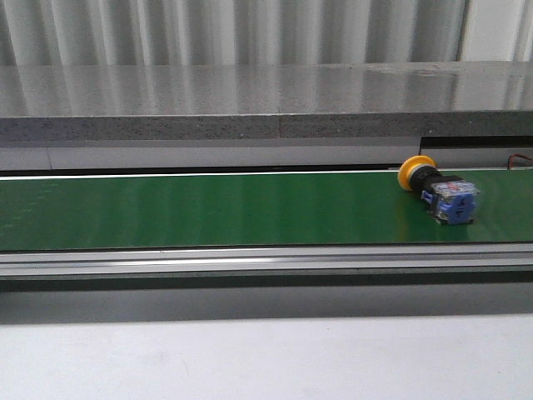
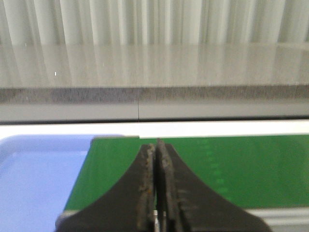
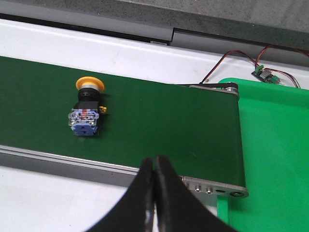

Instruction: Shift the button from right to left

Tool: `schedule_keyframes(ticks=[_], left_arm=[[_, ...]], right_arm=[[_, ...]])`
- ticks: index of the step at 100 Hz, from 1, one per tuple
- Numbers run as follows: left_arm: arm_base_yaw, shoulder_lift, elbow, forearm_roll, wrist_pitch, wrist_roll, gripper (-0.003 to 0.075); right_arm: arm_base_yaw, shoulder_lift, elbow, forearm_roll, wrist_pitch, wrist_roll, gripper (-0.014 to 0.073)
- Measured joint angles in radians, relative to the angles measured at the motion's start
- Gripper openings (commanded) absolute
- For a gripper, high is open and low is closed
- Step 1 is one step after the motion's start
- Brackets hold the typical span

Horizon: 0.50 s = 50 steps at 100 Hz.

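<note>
Button [image 1: 439, 190] with a round yellow-orange mushroom head, black collar and blue-and-clear plastic block body lies on its side toward the right end of the long green conveyor belt [image 1: 208, 208], touching nothing else. Left gripper [image 2: 157, 147] hangs over the belt's other end, beside a pale blue tray [image 2: 38, 179], jaws pressed together. Right gripper [image 3: 154, 162] hovers near the belt's front edge, jaws likewise closed and empty, beside a bright green tray [image 3: 275, 154].
</note>
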Motion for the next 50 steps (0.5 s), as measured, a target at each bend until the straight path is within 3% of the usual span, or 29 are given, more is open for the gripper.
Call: schedule_keyframes(ticks=[15, 33, 50], left_arm=[[0.0, 0.0, -0.004, -0.004, -0.078, 0.0, -0.002], [0.0, 0.025, -0.081, -0.022, -0.008, 0.0, -0.002], [0.0, 0.188, -0.238, -0.038, 0.062, 0.0, -0.002]], right_arm=[[0.0, 0.0, 0.0, 0.0, 0.0, 0.0, -0.0067], [0.0, 0.0, 0.0, 0.0, 0.0, 0.0, -0.0067], [0.0, 0.0, 0.0, 0.0, 0.0, 0.0, -0.0067]])
